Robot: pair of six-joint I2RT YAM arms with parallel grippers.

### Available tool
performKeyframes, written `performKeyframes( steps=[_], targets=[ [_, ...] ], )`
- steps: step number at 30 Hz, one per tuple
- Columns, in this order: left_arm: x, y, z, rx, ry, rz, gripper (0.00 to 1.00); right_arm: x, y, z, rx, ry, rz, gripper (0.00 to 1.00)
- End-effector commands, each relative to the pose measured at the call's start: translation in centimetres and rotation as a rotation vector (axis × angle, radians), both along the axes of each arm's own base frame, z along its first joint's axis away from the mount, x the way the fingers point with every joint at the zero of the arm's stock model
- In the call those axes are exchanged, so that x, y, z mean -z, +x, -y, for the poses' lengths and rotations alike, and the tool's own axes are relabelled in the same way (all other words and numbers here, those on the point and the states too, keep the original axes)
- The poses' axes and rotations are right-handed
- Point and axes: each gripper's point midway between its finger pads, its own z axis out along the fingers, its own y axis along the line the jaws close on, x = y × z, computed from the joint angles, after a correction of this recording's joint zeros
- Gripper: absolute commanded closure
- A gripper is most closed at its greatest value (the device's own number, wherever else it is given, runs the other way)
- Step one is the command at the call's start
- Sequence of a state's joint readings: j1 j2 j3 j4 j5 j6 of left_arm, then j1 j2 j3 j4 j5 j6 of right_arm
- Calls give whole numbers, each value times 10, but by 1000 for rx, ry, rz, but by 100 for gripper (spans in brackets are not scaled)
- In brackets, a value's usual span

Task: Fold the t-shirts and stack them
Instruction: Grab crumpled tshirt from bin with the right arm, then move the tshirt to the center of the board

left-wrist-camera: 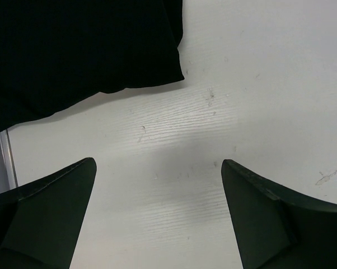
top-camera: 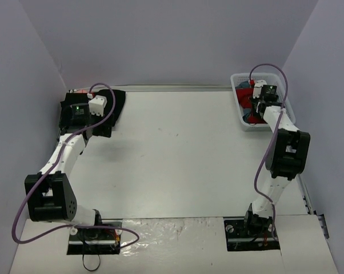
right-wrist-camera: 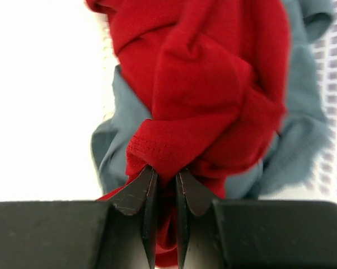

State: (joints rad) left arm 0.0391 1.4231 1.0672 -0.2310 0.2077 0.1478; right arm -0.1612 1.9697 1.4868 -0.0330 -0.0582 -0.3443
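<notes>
1. At the far right corner of the table (top-camera: 178, 160), the white lattice basket (top-camera: 239, 80) holds a bundle of cloth, and the right arm reaches down into it.
2. Seen from the right wrist, the right gripper (right-wrist-camera: 165, 174) is clenched on the dark red t-shirt (right-wrist-camera: 202, 84). A stitched hem fold is pinched between the two nearly touching fingertips (right-wrist-camera: 140, 188).
3. That red shirt is crumpled and twisted, and it lies on top of a slate blue-grey t-shirt (right-wrist-camera: 303, 134), which shows on both sides of it.
4. Along the right edge of the wrist view, the basket's lattice wall is in sight, out of focus.
5. Over at the far left corner, a black t-shirt (top-camera: 118, 103) lies on the table, partly hidden under the left arm in the overhead view.
6. From the left wrist, the left gripper (left-wrist-camera: 158, 162) is released, jaws spread wide and grasping nothing. It hangs over bare white tabletop, just beside the rounded edge of the black shirt, and its fingers (left-wrist-camera: 56, 207) stand clear of the cloth.
</notes>
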Motion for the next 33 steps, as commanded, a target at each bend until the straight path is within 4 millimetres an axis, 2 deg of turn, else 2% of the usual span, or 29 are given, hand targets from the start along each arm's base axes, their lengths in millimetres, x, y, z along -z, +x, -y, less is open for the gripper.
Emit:
performKeyframes(
  steps=[1, 2, 4, 7, 10, 12, 13, 15, 16, 17, 18, 19, 20, 21, 22, 23, 24, 26, 27, 29, 33],
  targets=[
    [-26, 3, 9, 22, -31, 49, 6, -65, -20, -8, 6, -14, 73, 100],
    [-26, 2, 9, 23, -30, 49, 6, -83, -25, -8, 5, -16, 104, 100],
    [-27, 2, 9, 23, -30, 49, 6, -101, -29, -11, 2, -24, 131, 100],
    [-29, 2, 11, 31, -33, 53, 6, -139, -43, -17, -3, -43, 187, 100],
    [-30, 2, 12, 34, -33, 55, 6, -164, -48, -22, -12, -46, 219, 100],
    [-31, 2, 14, 38, -32, 57, 6, -195, -51, -28, -30, -46, 276, 100],
    [-31, 2, 13, 37, -31, 58, 6, -204, -53, -32, -36, -46, 284, 100],
    [-33, 3, 14, 37, -26, 66, 6, -226, -53, -45, -62, -48, 318, 100],
    [-33, 3, 14, 38, -25, 66, 6, -248, -54, -52, -71, -51, 355, 100],
    [-34, 3, 14, 38, -24, 69, 6, -259, -53, -69, -102, -46, 373, 100],
    [-34, 3, 15, 40, -21, 71, 6, -270, -53, -76, -117, -54, 390, 100],
    [-35, 3, 14, 38, -19, 72, 6, -291, -53, -87, -117, -74, 423, 100],
    [-36, 3, 15, 40, -19, 77, 6, -301, -54, -97, -129, -81, 441, 100],
    [-35, 3, 15, 42, -18, 73, 5, -310, -53, -118, -169, -82, 458, 100],
    [-35, 3, 16, 45, -17, 71, 6, -317, -54, -122, -161, -96, 464, 100],
    [-33, 3, 16, 46, -18, 62, 6, -332, -50, -128, -162, -99, 497, 100],
    [-31, 2, 16, 50, -15, 55, 6, -336, -49, -138, -177, -102, 507, 100],
    [-30, 1, 15, 46, -13, 52, 6, -347, -42, -140, -165, -122, 530, 100],
    [-30, 1, 15, 46, -7, 51, 6, -344, -37, -148, -183, -134, 523, 100],
    [-30, 2, 15, 46, -7, 52, 6, -356, -37, -152, -170, -154, 549, 100],
    [-29, 2, 15, 51, -9, 43, 6, -369, -39, -174, -207, -154, 584, 100]
  ],
)
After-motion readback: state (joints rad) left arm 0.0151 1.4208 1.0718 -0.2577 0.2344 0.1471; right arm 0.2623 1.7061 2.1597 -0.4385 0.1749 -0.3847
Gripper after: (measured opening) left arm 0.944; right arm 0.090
